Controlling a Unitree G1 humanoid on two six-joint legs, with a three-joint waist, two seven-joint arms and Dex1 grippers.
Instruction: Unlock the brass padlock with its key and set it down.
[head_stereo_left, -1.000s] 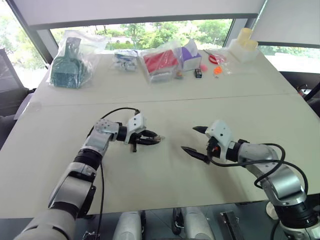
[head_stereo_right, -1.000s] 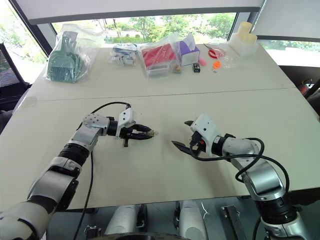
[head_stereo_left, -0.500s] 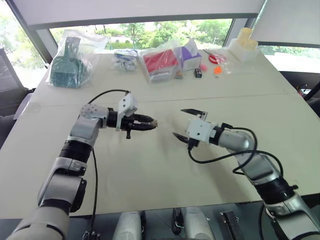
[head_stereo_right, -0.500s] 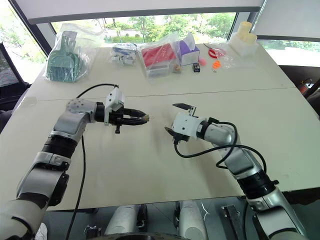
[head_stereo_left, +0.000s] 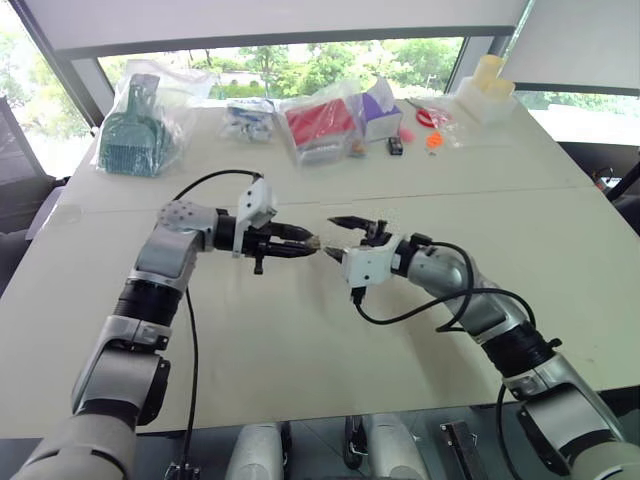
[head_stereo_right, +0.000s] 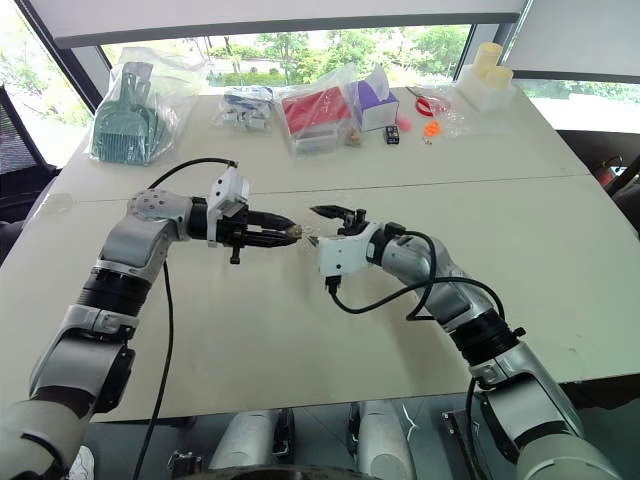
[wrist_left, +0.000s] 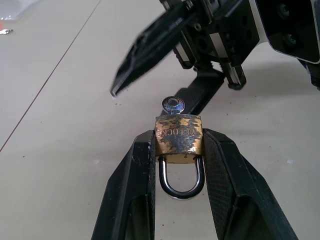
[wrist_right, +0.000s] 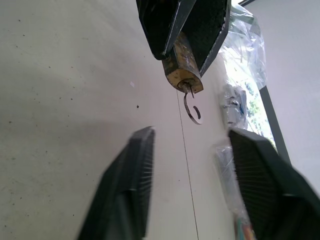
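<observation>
Left gripper (wrist_left: 177, 150): was clamped on the brass padlock (wrist_left: 178, 135), one black finger on each side of the body, held above the table (head_stereo_left: 300, 360).
Right gripper (wrist_right: 192, 165): stood with its fingers apart and nothing between them, pointing at the left gripper's tips from just beside them.
Brass padlock: was in the left gripper, clear of the table, its keyhole end facing the right gripper.
Key (wrist_left: 173, 105): was sitting in the padlock's keyhole end.
Left wrist view: showed the worn brass face with stamped lettering, the silvery shackle (wrist_left: 182, 177) looped back between the fingers, and the key's round head (wrist_left: 173, 105) poking out of the far end; the right gripper's fingers lay beyond it, apart from the key.
Right wrist view: showed the padlock end-on in the left gripper's tips, with the key's round head sticking out of it.
Head views: showed both arms meeting over the middle of the table, the padlock a small glint at the left fingertips (head_stereo_right: 293, 232).
Far edge of table: held bagged items, among them a green piece (head_stereo_left: 130, 140) and a red one (head_stereo_left: 320, 122), well apart from the grippers.
</observation>
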